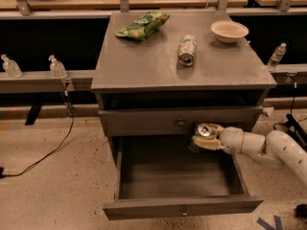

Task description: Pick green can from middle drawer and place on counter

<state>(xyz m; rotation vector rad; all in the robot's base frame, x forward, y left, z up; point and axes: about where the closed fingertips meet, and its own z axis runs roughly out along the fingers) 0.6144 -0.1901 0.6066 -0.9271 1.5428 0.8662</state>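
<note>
The green can (203, 131) shows its shiny silver top and pull tab. My gripper (206, 136) is shut on it and holds it above the right rear part of the open middle drawer (172, 174), just in front of the closed drawer front above. My white arm (268, 146) reaches in from the right. The counter (144, 59) is the grey cabinet top above.
On the counter lie a green snack bag (143, 25), a paler white-and-green can (187, 50) on its side and a white bowl (229, 31). Clear bottles (56, 67) stand on the ledge at left and right. A cable (43, 152) runs across the floor at left.
</note>
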